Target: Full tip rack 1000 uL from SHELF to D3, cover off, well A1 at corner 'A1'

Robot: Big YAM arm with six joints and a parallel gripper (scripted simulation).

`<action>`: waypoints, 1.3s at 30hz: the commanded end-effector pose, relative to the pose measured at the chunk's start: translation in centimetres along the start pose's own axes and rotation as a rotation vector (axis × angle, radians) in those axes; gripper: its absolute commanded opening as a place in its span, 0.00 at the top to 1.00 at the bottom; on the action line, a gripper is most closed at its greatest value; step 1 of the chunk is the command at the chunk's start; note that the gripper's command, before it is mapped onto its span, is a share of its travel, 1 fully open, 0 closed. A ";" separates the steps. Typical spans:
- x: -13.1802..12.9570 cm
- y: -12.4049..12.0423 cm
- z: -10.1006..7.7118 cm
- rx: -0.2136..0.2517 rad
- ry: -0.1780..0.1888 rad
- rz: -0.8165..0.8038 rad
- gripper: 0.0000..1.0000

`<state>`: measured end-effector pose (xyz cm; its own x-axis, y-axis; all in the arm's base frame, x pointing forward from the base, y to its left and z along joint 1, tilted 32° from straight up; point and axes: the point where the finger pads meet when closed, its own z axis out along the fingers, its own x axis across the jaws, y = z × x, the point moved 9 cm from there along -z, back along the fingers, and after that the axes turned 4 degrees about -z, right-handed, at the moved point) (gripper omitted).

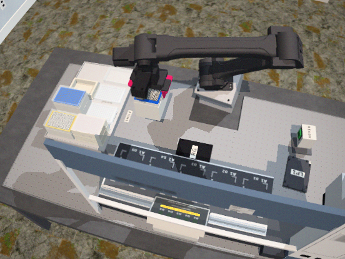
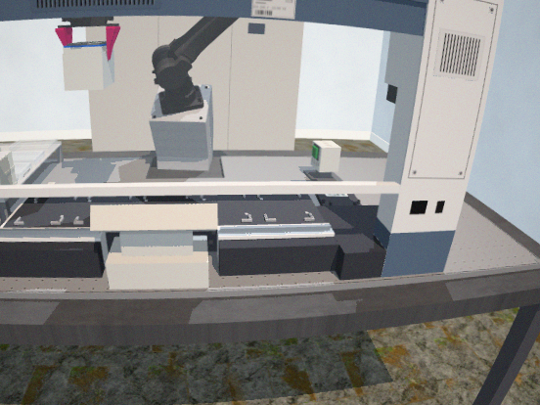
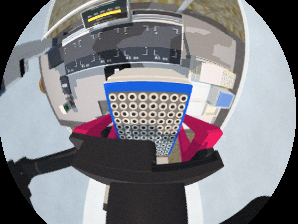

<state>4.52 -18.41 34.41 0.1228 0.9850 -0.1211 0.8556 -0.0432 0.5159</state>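
My gripper, with pink fingers, is shut on a tip rack that has a blue plate and a pale body. I hold it by its long sides, high above the table, just right of the SHELF. In the wrist view the rack shows pale rings on a grey field across its top, framed in blue. In the exterior view the rack hangs level between the fingers. No cover is on it. Deck position D3 is empty, partly hidden by the beam.
On the SHELF stand a rack with a bare blue plate, a yellow-edged rack with tips, pale plates and stacked blocks. The black RG nest lies behind D3. A blue-grey beam crosses above the deck row. The READY key is at the right.
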 end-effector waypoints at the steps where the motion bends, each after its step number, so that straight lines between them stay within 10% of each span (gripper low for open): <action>1: 1.0 0.4 -0.3 -0.002 0.001 0.018 1.00; 39: 17.4 1.6 -0.2 0.006 0.005 0.020 1.00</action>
<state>7.52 -2.76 33.18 0.0283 0.9675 -0.2514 0.8769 0.0967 0.4708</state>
